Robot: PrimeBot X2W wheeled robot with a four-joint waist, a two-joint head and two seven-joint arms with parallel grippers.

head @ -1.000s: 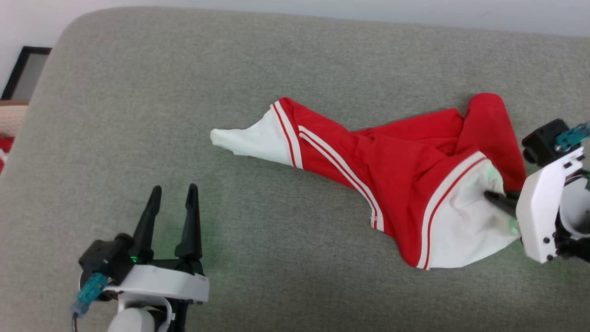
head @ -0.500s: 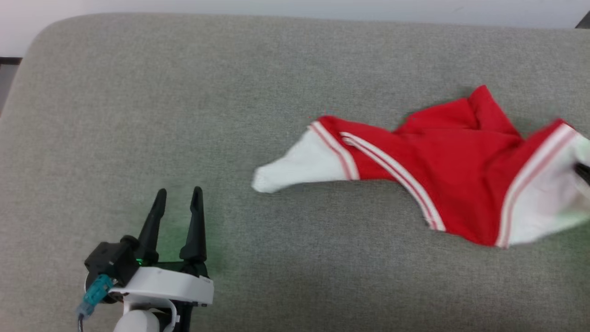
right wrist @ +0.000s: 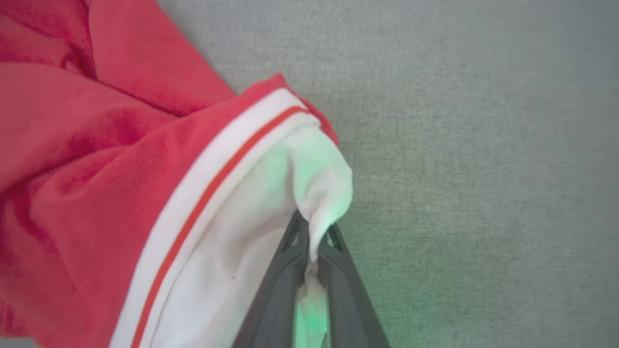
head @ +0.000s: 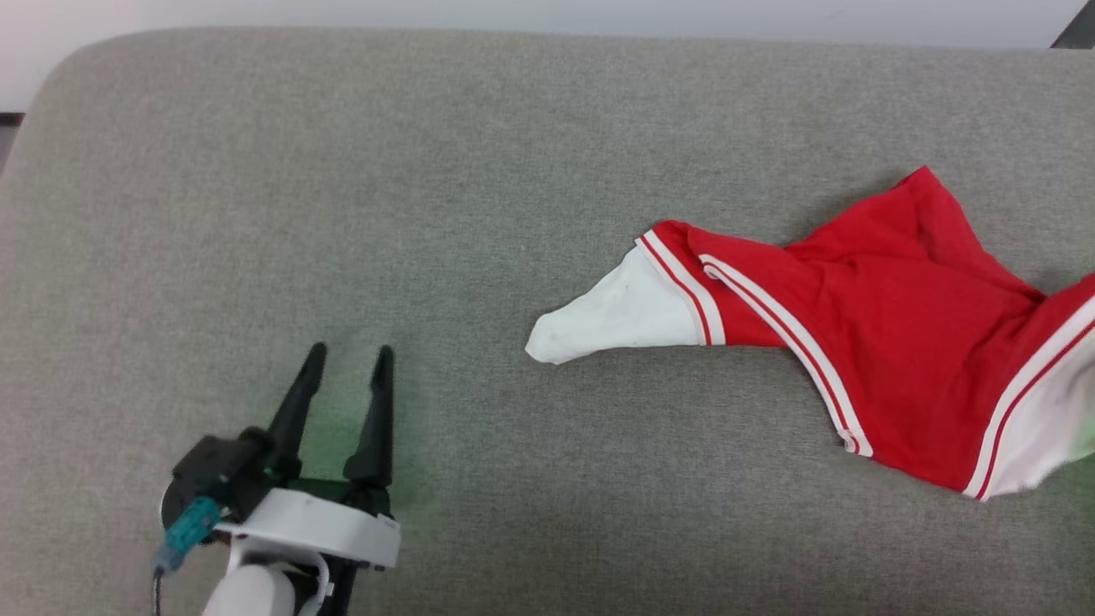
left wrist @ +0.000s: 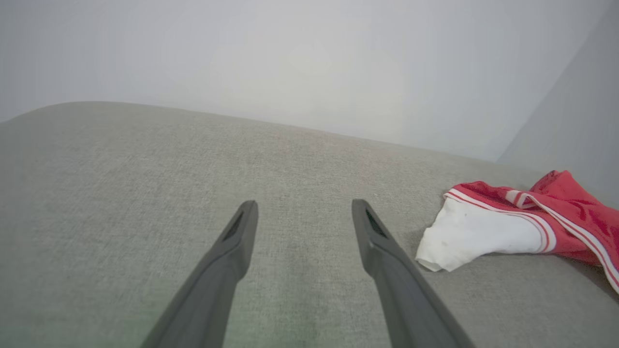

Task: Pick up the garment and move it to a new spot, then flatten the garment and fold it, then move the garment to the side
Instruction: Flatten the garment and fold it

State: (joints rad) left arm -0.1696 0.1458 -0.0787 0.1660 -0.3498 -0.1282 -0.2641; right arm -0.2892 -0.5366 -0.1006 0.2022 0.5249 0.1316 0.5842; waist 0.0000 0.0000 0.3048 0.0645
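Note:
The garment (head: pixel 881 342) is a red T-shirt with white sleeves and striped trim, stretched out across the right half of the grey cushion (head: pixel 428 214). One white sleeve (head: pixel 612 312) points left and lies on the cushion. In the right wrist view my right gripper (right wrist: pixel 312 227) is shut on the edge of the other white sleeve (right wrist: pixel 232 241). My left gripper (head: pixel 346 364) stands open at the lower left, well left of the garment, nothing between its fingers. The left wrist view shows the same open gripper (left wrist: pixel 302 212) and the near white sleeve (left wrist: pixel 478 234) off to its right.
A pale wall (left wrist: pixel 290 58) rises behind the cushion's far edge. The grey cushion's rounded far-left corner (head: pixel 77 68) is in view. A dark object (head: pixel 1080 30) peeks in at the top right corner.
The garment has been drawn to the right across the cushion, its right end now running off the head view's edge. The head view has also shifted. My left gripper stays open.

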